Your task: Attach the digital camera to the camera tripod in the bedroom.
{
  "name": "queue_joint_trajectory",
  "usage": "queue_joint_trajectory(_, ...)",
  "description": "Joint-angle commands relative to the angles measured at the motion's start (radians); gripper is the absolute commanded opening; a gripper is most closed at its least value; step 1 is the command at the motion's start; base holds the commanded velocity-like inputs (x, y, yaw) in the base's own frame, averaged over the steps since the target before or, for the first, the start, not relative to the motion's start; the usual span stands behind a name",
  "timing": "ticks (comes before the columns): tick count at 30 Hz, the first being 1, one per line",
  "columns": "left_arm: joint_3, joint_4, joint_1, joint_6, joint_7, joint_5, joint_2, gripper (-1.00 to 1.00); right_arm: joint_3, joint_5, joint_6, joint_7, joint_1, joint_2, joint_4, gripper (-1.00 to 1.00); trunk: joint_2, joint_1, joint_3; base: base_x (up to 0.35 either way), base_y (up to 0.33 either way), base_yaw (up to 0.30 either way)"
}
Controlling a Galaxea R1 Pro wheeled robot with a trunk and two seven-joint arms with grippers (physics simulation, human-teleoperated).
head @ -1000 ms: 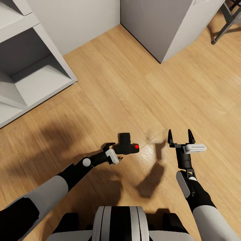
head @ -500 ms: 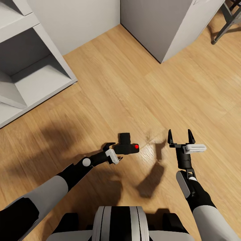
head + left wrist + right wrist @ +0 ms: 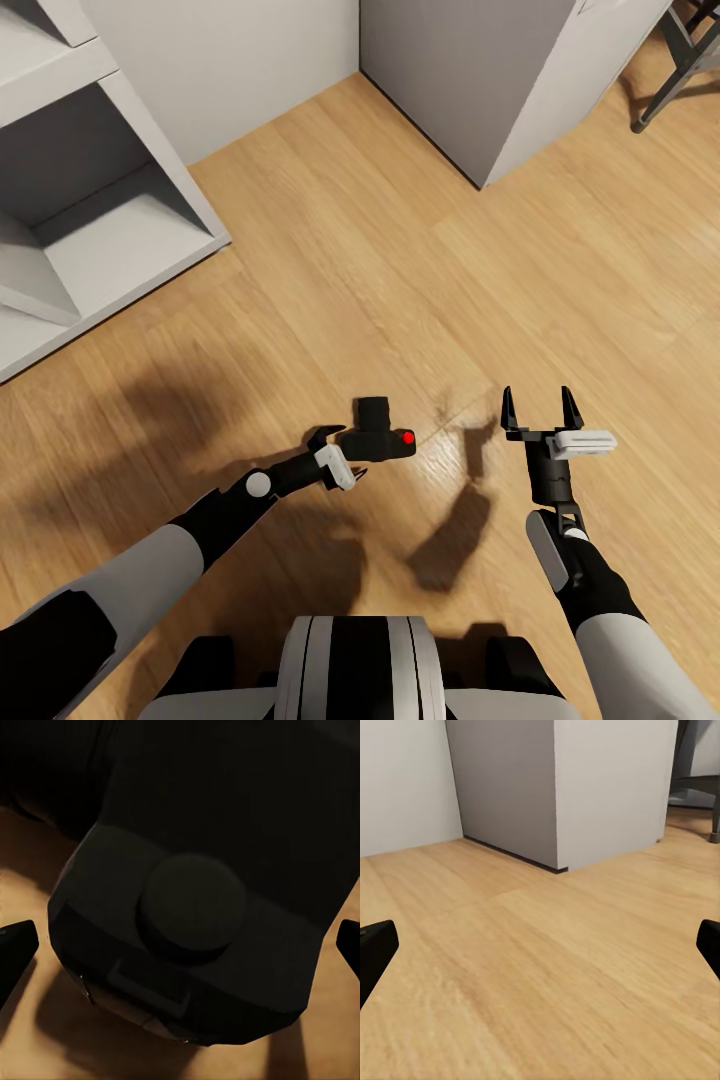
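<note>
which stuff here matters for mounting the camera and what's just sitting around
Job:
- digital camera, at the left end effector
- right end effector, open, holding nothing

Just around:
- white shelf unit
- grey cabinet
- dark stand legs
- wood floor

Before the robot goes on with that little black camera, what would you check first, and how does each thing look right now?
1. Digital camera in the left gripper: not yet, it is between the open fingers.
2. Grip firm: not yet; in the left wrist view gaps show beside the camera body, with the fingertips at the picture's edges.
3. Right gripper free: ok, open and holding nothing.
4. Wood floor ahead: ok, bare between the white shelf unit and the grey cabinet.
5. Tripod located: cannot tell; dark legs show at the far right, too little to name.
</note>
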Motion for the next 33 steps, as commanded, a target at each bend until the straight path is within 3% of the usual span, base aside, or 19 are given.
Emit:
queue_joint_trajectory(1,-0.003,0.000,-0.001,-0.004,0.003,-0.004,0.001,1.00,-0.001,-0.009,-0.001,0.010,0.000,0.000,0.001,1.00,0.000,0.000,0.000,0.000,0.000,0.000)
queue_joint_trajectory(17,-0.003,0.000,-0.001,-0.005,0.003,-0.004,0.002,1.00,-0.001,-0.009,-0.001,0.010,0.000,0.000,0.001,1.00,0.000,0.000,0.000,0.000,0.000,0.000)
queue_joint_trajectory(18,-0.003,0.000,-0.001,-0.005,0.003,-0.004,0.002,-1.00,-0.001,-0.009,-0.001,0.010,0.000,0.000,0.001,1.00,0.000,0.000,0.000,0.000,0.000,0.000)
queue_joint_trajectory(33,-0.002,0.000,-0.001,-0.005,0.003,-0.003,0.000,-1.00,-0.001,-0.009,-0.002,0.011,0.000,0.000,0.001,1.00,0.000,0.000,0.000,0.000,0.000,0.000)
